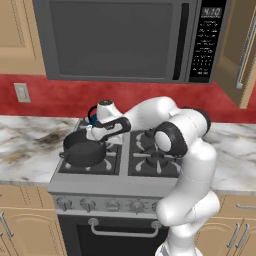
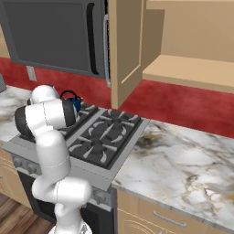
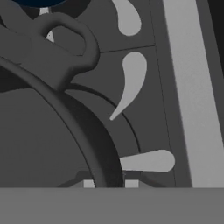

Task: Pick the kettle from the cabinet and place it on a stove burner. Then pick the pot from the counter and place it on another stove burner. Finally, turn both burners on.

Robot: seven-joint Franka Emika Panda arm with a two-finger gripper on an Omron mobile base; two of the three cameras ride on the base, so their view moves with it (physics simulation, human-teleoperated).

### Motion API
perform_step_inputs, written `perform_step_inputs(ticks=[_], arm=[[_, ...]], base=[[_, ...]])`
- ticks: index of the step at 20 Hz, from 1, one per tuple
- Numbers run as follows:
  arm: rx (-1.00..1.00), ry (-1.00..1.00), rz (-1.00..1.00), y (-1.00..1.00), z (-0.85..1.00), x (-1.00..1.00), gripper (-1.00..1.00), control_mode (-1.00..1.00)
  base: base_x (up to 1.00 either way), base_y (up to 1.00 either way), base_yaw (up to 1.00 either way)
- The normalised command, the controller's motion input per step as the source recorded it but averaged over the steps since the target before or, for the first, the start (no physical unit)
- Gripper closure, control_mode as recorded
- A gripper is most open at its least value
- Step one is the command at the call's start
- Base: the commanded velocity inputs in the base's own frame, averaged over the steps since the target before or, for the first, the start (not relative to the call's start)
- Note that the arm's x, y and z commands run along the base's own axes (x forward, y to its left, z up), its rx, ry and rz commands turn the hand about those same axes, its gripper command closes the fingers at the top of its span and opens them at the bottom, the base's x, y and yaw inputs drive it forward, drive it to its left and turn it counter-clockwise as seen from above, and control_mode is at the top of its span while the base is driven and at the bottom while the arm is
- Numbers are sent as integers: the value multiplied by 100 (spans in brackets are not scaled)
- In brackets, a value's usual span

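Observation:
The dark pot point(image 1: 82, 150) sits on the front left stove burner. My gripper point(image 1: 94, 135) reaches down to its far right rim. In the hand view the two fingertips point(image 3: 89, 183) stand close on either side of the pot's rim point(image 3: 57, 105), just below one loop handle point(image 3: 65, 39); my gripper point(image 3: 110, 183) looks shut on that rim. The blue kettle point(image 1: 92, 116) stands on the back left burner behind the pot, also seen as the kettle point(image 2: 72, 101) past my arm and as a blue sliver, the kettle point(image 3: 39, 2). The cabinet point(image 2: 123, 50) hangs open, its shelf point(image 2: 192, 68) bare.
The two right burners point(image 1: 155, 155) carry bare black grates. A row of knobs point(image 1: 87, 204) runs along the range front. A microwave point(image 1: 125, 40) hangs above the stove. Marble counter point(image 1: 25, 140) lies to the left, and more counter point(image 2: 183, 160) to the right.

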Motion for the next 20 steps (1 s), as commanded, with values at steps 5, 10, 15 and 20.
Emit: perform_step_inputs(ticks=[5,10,15,20], arm=[[-2,-5,0,0,-28,15,100,-100],[0,0,0,0,-12,6,-100,-100],[0,-3,0,-4,-12,0,-100,-100],[0,-5,0,-6,-7,-4,-100,-100]], base=[[0,0,0],[0,0,0],[0,0,0],[0,0,0]])
